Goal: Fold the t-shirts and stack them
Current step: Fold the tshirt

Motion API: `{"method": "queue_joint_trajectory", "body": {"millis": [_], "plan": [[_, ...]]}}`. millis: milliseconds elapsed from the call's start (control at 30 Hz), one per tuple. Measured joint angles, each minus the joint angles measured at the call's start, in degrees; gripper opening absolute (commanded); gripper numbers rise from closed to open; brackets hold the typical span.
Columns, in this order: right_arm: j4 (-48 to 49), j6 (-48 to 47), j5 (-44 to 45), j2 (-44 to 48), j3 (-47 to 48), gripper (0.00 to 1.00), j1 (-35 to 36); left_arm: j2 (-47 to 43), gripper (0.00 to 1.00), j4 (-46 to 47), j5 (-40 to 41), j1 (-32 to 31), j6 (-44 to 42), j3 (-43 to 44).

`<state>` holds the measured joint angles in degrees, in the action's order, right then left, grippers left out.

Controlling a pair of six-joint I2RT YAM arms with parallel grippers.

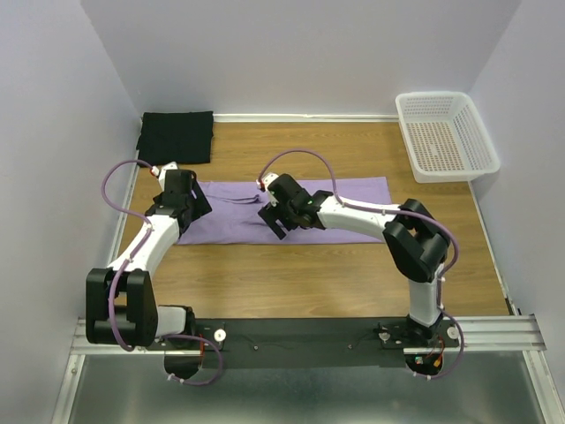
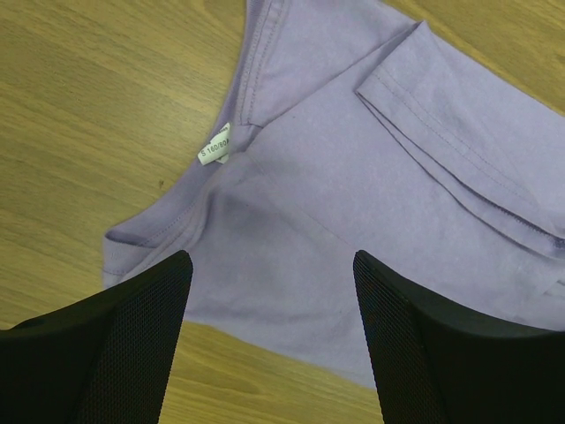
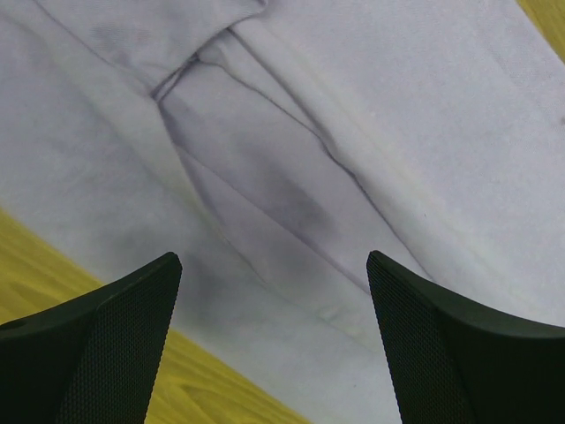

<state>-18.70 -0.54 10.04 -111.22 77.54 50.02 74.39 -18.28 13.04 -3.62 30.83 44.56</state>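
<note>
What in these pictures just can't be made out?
Top view: the lavender shirt lies partly hidden under the left tool and right tool.
Left wrist view: the neck label has print too small to read in full.
Top view: the black shirt is too dark to show how it is folded.

**Both arms reached in, jaws spread**

Left arm [image 1: 146, 243]: shoulder at the near left, elbow folded low beside the base, forearm slanting forward and inward. Left gripper [image 2: 272, 265] points downward. Its two black fingers [image 2: 106, 353] stand wide apart, gripping nothing.

Right arm [image 1: 388, 225]: elbow up at the near right, forearm stretched leftward toward the middle. Right gripper [image 3: 274, 265] also faces down, fingers [image 3: 468, 353] parted wide.

The wrists are near each other but not touching. Purple cables [image 1: 115, 181] loop off each wrist.
</note>
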Motion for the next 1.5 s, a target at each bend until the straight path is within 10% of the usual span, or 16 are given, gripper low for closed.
{"method": "queue_joint_trajectory", "body": {"millis": [567, 1067, 1500], "plan": [[1.09, -6.03, 13.99, -6.29, 5.79, 0.92, -1.29, -0.24, 0.82, 0.26, -0.09, 0.02, -0.04, 0.0], [3.15, -4.48, 16.15, -1.79, -0.63, 0.89, -17.79, -0.24, 0.81, 0.66, -1.16, 0.13, -0.48, 0.0], [5.25, 13.2, 2.21, 22.27, -23.54, 0.51, -24.09, 4.87, 0.53, 1.44, -5.25, 1.01, 2.32, 0.55]]}}
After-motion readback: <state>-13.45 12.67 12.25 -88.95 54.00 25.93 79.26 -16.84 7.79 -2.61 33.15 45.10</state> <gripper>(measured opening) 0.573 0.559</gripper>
